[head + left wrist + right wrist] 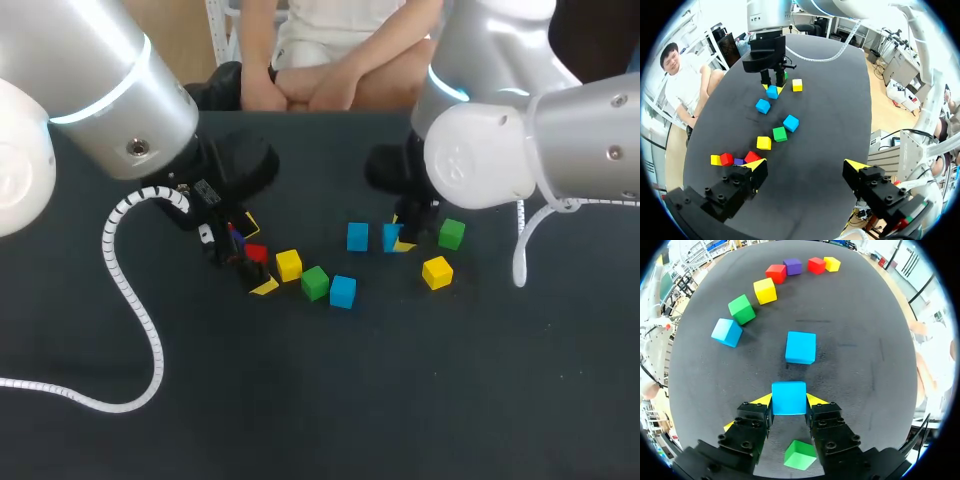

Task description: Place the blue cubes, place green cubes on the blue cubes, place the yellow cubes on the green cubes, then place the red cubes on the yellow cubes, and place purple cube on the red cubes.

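Blue cube (789, 397) pinched between fingers of right gripper (789, 404), left gripper (806, 165) spread wide, holding nothing

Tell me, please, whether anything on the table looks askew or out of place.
Nothing stands out: no cube is damaged or stacked. Loose ones, like a green cube, sit turned at angles, and the right hand holds a blue cube squarely.

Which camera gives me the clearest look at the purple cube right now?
The right wrist view: the purple cube sits unobstructed between two red cubes. The left wrist view shows only a sliver of it between them, just ahead of the left pincer; in the head view that pincer mostly hides it.
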Robot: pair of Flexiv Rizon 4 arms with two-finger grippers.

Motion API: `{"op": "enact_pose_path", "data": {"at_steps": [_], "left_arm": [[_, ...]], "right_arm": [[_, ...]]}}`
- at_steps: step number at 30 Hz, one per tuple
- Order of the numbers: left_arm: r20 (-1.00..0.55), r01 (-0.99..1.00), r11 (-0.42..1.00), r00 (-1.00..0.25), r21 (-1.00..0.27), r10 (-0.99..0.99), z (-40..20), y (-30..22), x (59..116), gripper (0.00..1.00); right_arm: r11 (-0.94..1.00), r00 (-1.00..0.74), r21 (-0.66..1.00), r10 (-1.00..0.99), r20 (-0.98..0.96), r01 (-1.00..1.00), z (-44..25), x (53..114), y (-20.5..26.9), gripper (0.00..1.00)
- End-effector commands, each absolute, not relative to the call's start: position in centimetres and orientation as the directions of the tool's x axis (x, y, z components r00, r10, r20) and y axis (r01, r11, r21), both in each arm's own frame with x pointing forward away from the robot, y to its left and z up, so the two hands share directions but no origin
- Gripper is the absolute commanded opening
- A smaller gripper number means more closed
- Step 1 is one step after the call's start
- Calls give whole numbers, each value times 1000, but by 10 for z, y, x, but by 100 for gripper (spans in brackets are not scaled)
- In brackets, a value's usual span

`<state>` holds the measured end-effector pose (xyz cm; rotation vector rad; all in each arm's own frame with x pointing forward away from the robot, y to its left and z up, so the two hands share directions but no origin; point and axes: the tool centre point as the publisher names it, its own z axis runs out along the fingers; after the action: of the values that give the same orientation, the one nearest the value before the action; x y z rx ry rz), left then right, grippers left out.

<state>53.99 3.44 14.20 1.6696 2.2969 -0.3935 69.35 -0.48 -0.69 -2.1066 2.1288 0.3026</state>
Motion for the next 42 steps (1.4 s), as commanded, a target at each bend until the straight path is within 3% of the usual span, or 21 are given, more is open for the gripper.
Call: {"op": "enact_pose_path", "data": {"at_steps": [1,42], "left_arm": [[-372,953,296,-296,-59,880,142,34,541,100],[-372,953,296,-296,-59,880,142,34,541,100]], "right_arm": [[4,-15,51,-973,-231,-999,-8,694,-3,0],[-8,-1,41,-977,-213,-999,-10,703,2,0]]}}
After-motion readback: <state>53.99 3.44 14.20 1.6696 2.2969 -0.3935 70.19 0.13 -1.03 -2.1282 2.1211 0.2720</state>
